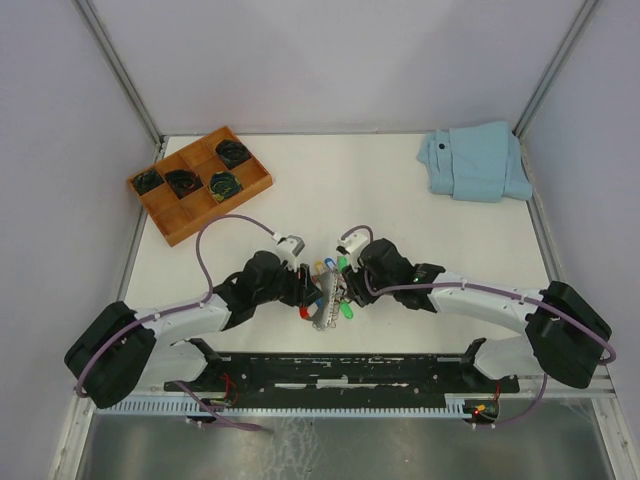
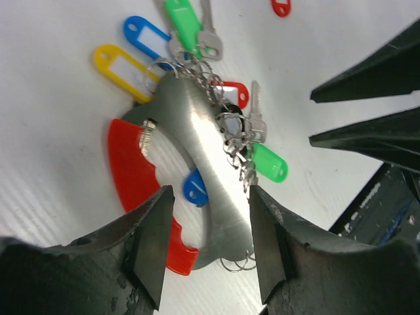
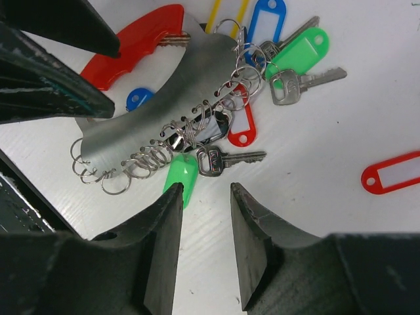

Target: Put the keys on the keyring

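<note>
Now the left hand is over one end of the keyring, a bent grey metal plate with a red curved band and lots of little wire rings. Its two black fingers are partly open. The end of the plate and the band show between them, and I cannot tell if the fingers touch it. The right hand faces it from the other side. Its fingers are partly open and hold nothing, with only white bench between them. Just in front of the right hand lies a small silver key with a green plastic tag, and the tip of that tag is beside one finger. Further ahead lies a second silver key with its own green tag, close to a blue tag. A red plastic tag lies apart, off to one side of the right hand.
</note>
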Motion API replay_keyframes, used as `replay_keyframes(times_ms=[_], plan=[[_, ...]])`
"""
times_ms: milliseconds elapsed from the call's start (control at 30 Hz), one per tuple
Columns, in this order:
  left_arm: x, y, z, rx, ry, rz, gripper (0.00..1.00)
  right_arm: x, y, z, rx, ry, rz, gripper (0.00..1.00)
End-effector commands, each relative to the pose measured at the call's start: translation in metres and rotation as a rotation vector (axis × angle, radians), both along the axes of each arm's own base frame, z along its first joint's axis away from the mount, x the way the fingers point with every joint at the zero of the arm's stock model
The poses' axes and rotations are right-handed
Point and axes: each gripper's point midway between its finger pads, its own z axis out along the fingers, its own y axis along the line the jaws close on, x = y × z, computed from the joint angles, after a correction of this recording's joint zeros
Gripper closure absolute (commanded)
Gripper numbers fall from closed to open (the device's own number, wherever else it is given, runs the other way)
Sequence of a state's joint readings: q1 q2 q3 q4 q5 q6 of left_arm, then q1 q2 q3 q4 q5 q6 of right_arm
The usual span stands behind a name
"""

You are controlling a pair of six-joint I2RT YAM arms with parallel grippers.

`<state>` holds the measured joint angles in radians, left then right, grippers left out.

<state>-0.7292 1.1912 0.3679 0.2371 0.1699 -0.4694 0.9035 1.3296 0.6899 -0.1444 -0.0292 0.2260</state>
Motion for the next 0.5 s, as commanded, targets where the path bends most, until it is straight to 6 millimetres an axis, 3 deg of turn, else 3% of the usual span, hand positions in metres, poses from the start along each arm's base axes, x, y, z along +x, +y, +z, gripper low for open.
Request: replay_keyframes(times_ms=[0, 233, 467], plan=[[-0.013, -0.023, 0.020, -0.103, -0.064, -0.149, 0.43, 0.003, 0.007, 0.006, 0.040, -0.017, 0.013, 0.57], [-0.014, -0.027, 0.009, -0.110, -0.011, -0.141, 0.60, -0.005, 0.039, -0.003, 0.178, 0.109, 0.002, 0.62], [-0.013, -0.021, -0.010, -0.066, 0.035, -0.103, 0.61, 0.003, 0.048, -0.011, 0.190, 0.131, -0.050, 0.65]])
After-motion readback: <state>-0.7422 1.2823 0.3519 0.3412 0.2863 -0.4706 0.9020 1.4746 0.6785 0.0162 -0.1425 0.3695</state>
